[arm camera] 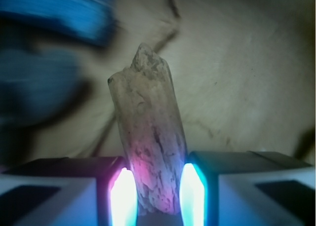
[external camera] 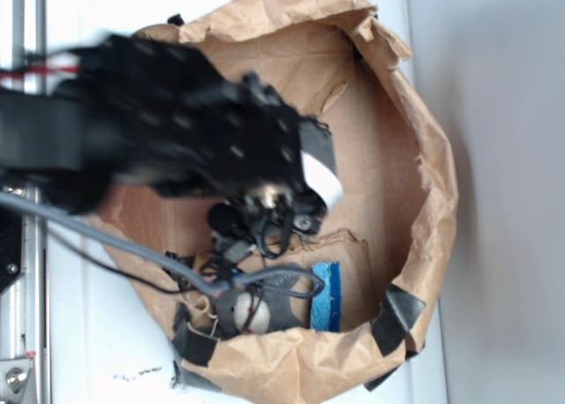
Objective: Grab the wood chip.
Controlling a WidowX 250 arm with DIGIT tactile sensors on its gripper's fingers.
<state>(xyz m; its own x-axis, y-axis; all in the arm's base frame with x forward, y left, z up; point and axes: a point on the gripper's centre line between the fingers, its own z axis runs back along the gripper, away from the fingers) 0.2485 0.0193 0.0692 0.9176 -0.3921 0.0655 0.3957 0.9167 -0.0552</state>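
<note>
Brown paper lining [external camera: 388,130] rings the whole scene, and down in it the pincer [arm camera: 155,194] has the wood chip [arm camera: 148,137] pinched between its glowing pads [arm camera: 123,196], near the blue sponge [external camera: 327,296] at the lining's lower edge. Grasp looks made; next, I'd say, comes a steady lift without letting it slip.

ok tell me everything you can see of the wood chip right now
The wood chip shows only in the wrist view; the arm hides it in the exterior view. It is a flat, elongated sliver with streaked grain, dark flecks and a jagged, notched far end. It looks pale grey-brown, tinted pink where the lit pads glow on it. It stands lengthwise between the two fingers of the pincer, its near end sitting between the pads, which flank it closely on both sides. Behind it lies brown paper. Whether it is lifted cannot be told.
</note>
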